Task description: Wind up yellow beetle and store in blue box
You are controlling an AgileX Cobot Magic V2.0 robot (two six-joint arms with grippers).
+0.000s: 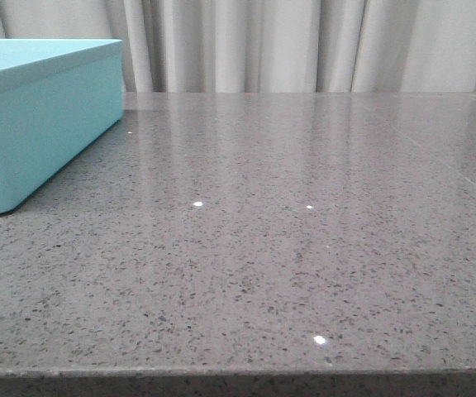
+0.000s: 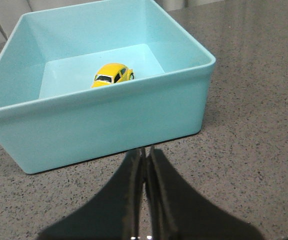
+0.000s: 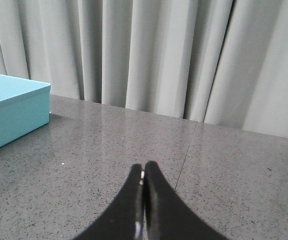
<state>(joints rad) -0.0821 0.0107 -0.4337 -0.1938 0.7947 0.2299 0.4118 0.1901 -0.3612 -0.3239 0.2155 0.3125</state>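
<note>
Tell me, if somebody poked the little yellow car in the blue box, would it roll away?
Probably a little. The yellow beetle seems to sit upright on the flat floor of the blue box, so a poke along its length would likely roll it. The walls around it should stop it soon. It looks glossy and rounded, so it may feel slippery to pinch.

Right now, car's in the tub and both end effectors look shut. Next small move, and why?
Probably none beyond holding both arms back. The yellow car already sits on the floor of the blue tub, the left end effector is shut and empty outside its wall, and the right end effector is shut over bare counter.
</note>
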